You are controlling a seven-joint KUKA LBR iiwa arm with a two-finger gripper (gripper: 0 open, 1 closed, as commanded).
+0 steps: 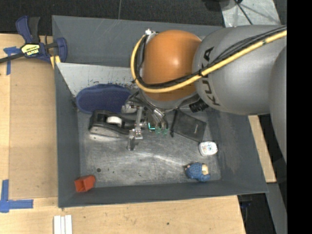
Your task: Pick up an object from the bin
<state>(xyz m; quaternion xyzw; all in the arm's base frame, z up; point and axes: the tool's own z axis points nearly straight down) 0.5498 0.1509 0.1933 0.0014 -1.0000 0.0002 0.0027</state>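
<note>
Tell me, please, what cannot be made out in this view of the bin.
In the camera view:
- Black flat case: upper edge hidden by the arm.
- Small blue toy: too small to identify.

"KUKA" — on the arm (229,77)

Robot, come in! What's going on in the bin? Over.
Gripper low, at right end of black dispenser. Blue pouch just behind. Black pad on gripper's other side.

Black floor (87,1) beyond; pale wooden surface (29,130) at left.
</note>
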